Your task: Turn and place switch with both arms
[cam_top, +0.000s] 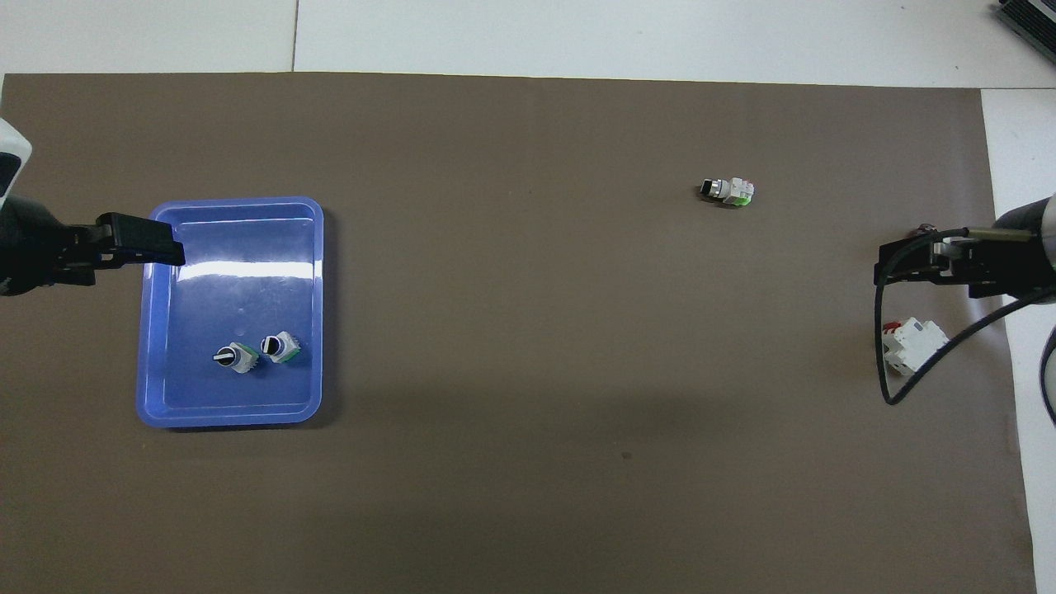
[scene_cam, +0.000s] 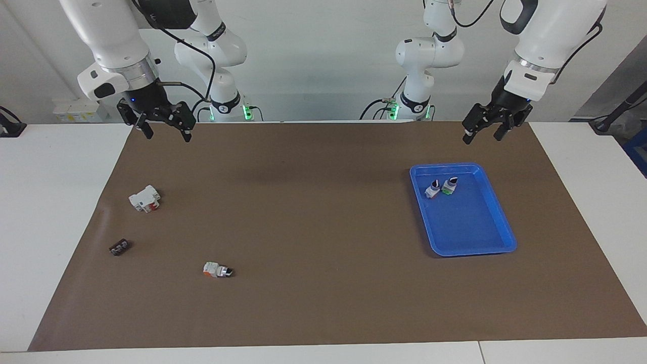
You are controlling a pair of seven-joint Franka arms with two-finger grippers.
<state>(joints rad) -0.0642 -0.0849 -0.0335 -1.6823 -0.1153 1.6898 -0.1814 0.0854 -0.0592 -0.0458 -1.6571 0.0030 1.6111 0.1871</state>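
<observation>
The switch (scene_cam: 449, 185) (cam_top: 233, 357) with the green block stands knob-up in the blue tray (scene_cam: 485, 242) (cam_top: 239, 412), at the tray's end nearer to the robots. My left gripper (scene_cam: 481, 137) (cam_top: 161, 241) hangs open and holds nothing. It is raised above the mat, close to the tray's outer long side. My right gripper (scene_cam: 168, 135) (cam_top: 891, 266) waits open and holds nothing, high over the mat at the right arm's end of the table.
A like switch (scene_cam: 433, 189) (cam_top: 279, 346) with a red-orange base stands beside the green one in the tray. A switch with an orange end (scene_cam: 217, 269) (cam_top: 728, 190) lies on the brown mat. A white breaker (scene_cam: 145, 198) (cam_top: 912, 346) and a small black part (scene_cam: 119, 247) lie nearby.
</observation>
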